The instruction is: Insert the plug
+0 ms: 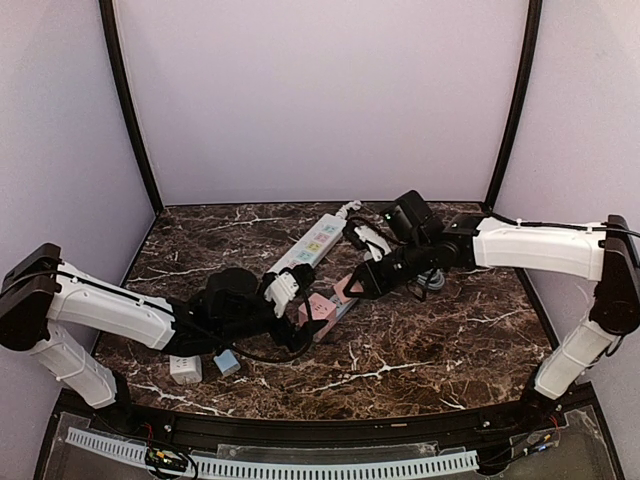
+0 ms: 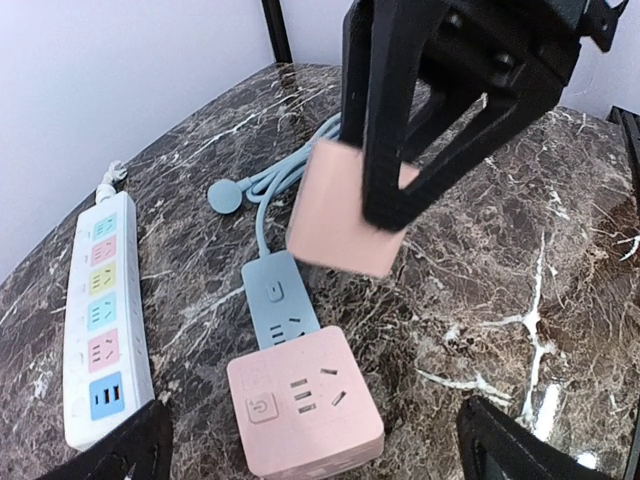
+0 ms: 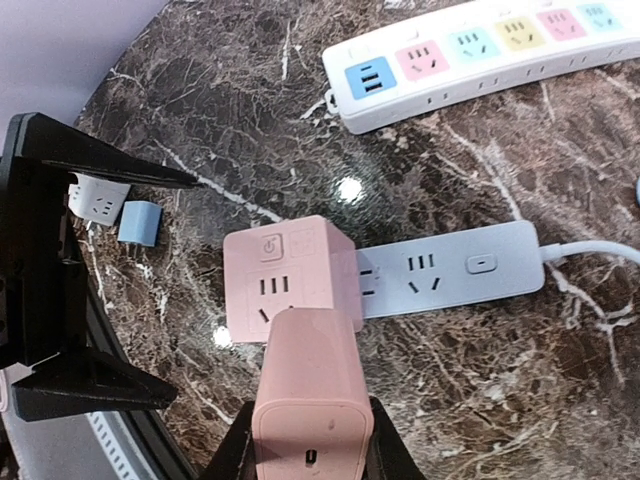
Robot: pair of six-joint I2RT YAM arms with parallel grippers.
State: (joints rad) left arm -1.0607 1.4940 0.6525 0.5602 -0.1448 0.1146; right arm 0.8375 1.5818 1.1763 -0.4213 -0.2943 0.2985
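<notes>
Reference: pink cube socket (image 3: 285, 275), resting on the dark marbled surface (image 1: 450, 340) with its socket face and power button upward.

- Cube covers one end of a blue-grey strip (image 3: 450, 272). The rest of the strip runs out from the cube's side, and its cord leaves at the far end.
- Pink plug (image 3: 305, 380) is not inserted. It is held off the surface, above and just to one side of the cube. The left wrist view shows clear air between plug and cube face. Prongs are not visible from either wrist view.
- Right tool (image 3: 310, 445) is clenched on the pink plug, one finger on each flank of its body.
- Left tool (image 3: 180, 290) is released, its fingers spread wide with nothing between them. It hovers above and just beside the cube, on the side opposite the strip's free length. It does not touch the cube.
- White strip (image 2: 100, 320), with coloured socket panels, lies apart from the cube, beyond the blue-grey strip and roughly parallel to it.
- Round blue plug (image 2: 225, 197) lies on the surface past the far end of the blue-grey strip, on its cord.
- Small white adapter (image 3: 97, 197) and small blue adapter (image 3: 140, 222) lie together, just beside each other, well apart from the cube and in front of the left tool in the top view.
</notes>
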